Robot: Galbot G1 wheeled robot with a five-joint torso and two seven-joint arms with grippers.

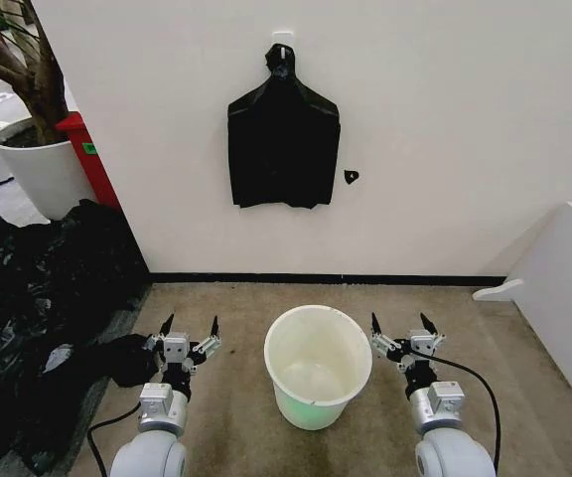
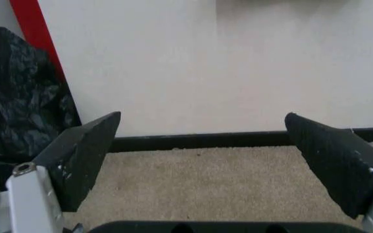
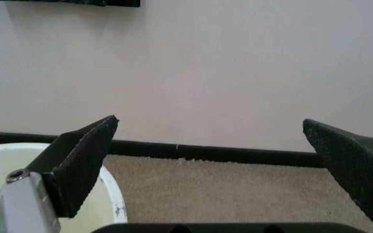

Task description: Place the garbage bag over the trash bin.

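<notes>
Left gripper well above beige carpet, fingers spread wide, empty; right gripper same. Round white plastic bucket upright between them, uncovered. Flat black shield-shaped bundle with knotted top hangs on wall beyond.

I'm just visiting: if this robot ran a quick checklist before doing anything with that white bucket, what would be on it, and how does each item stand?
1. Trash bin upright on the carpet, between both arms: ok.
2. Bin open, nothing over its rim: ok.
3. Left gripper open and holding nothing: ok.
4. Right gripper open and holding nothing: ok.
5. Garbage bag in hand: not ok.
6. Which black plastic is the bag, the black bundle on the wall or the black heap on the left: cannot tell.
</notes>
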